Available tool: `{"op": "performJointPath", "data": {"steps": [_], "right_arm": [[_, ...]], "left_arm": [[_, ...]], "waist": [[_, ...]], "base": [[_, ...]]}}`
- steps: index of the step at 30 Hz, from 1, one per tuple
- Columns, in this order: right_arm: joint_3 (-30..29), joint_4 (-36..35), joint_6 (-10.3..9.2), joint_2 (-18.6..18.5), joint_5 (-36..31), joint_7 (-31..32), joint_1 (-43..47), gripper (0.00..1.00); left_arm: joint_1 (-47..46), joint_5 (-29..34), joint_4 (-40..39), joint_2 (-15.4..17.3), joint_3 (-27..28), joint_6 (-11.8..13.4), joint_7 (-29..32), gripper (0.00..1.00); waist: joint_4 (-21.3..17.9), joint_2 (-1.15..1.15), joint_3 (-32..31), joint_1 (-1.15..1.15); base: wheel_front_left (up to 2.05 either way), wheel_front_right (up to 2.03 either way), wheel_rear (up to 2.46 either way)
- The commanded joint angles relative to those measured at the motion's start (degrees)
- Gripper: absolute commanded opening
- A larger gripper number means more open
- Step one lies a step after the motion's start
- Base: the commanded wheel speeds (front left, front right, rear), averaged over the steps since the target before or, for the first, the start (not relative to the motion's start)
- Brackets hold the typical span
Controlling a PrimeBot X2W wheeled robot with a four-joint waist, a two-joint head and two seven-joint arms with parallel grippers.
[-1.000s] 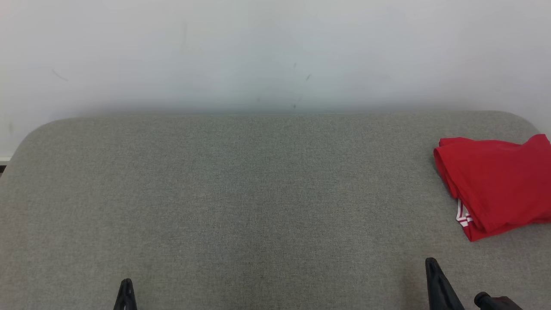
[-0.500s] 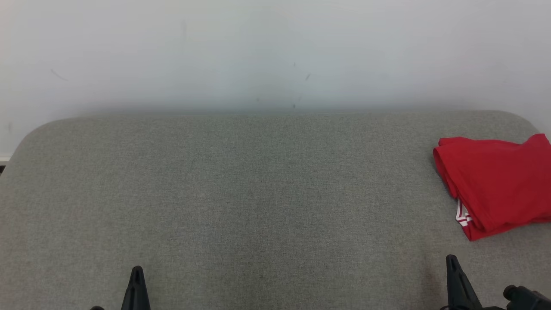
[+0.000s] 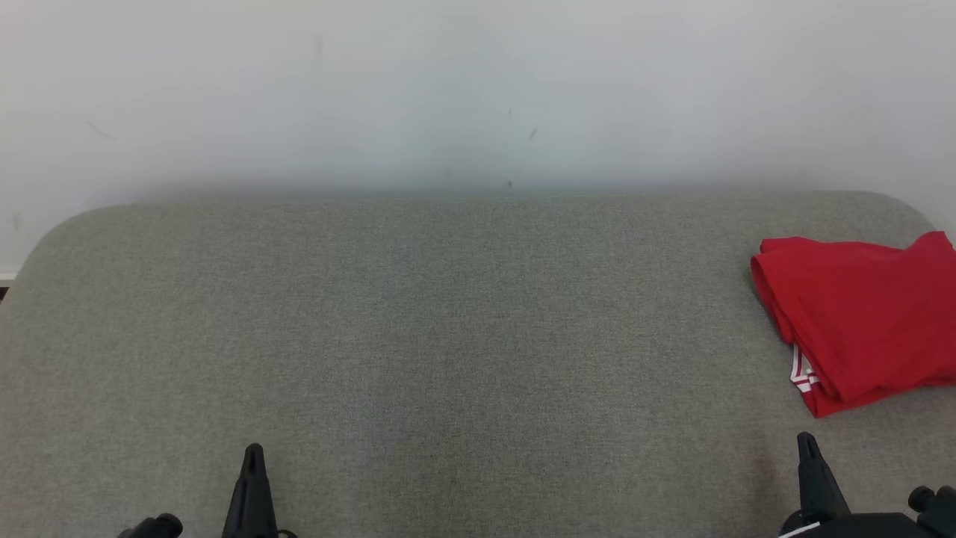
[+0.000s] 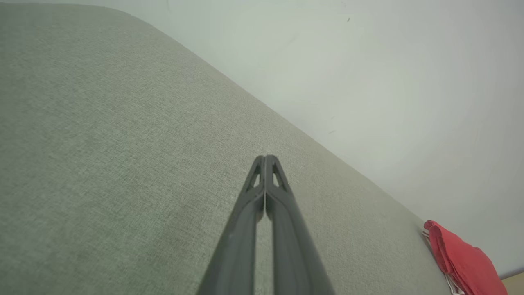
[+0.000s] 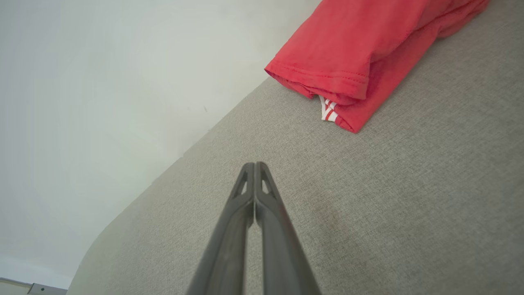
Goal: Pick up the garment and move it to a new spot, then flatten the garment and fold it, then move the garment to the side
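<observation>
Both grippers, left [image 3: 252, 450] and right [image 3: 805, 439], pinched closed and empty, had edged forward over the grey upholstered bench [image 3: 448, 314] near its front edge, while the folded red jersey [image 3: 859, 321] stayed at the bench's right end, so the task seemed complete.

wall [image 3: 478, 82]: plain white, scuffed | surface [image 3: 418, 336]: grey fabric, rounded corners

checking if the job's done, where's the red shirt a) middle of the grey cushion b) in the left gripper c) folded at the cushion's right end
c: the red shirt lies folded at the right end of the grey cushion.
</observation>
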Motion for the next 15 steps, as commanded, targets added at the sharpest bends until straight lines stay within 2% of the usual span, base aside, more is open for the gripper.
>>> {"op": "performJointPath", "data": {"steps": [1,15], "right_arm": [[-0.67,-0.66,0.01,-0.56,1.89,0.59,-1.69,0.0],[-3.67,0.29,0.02,-0.85,12.17,4.82,-3.63,0.0]], "left_arm": [[-1.66,-2.2,-0.17,0.21,-0.4,-0.42,0.21,0.0],[-4.49,-13.56,1.61,0.22,-2.12,-1.58,1.22,0.0]], "waist": [[0.0,0.0,0.0,0.0],[-0.07,0.0,0.04,0.0]], "base": [[0.0,0.0,0.0],[0.0,0.0,0.0]]}}
